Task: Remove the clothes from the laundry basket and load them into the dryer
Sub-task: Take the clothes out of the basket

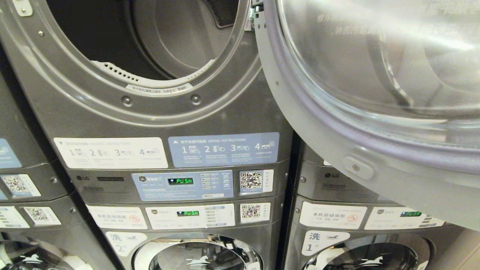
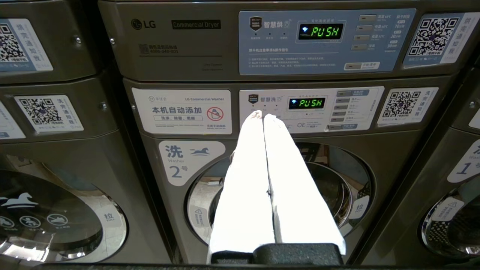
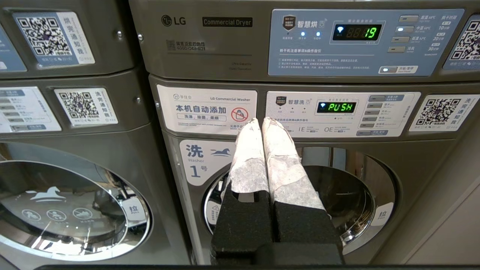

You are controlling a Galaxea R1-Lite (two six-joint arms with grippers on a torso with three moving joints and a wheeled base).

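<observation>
up top, grey dryer [image 1: 157,108], door [image 1: 375,123] open

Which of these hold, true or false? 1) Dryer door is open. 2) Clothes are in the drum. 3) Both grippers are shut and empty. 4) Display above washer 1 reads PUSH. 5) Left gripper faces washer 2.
1) True. The dryer door is swung open to the right of the dryer opening.
2) False. The visible part of the drum shows no clothes.
3) True. The left gripper and right gripper have their fingers pressed together with nothing between them.
4) False. The dryer display above washer 1 reads 19; PUSH is on the washer's own panel.
5) True. It points at washer 2.
</observation>
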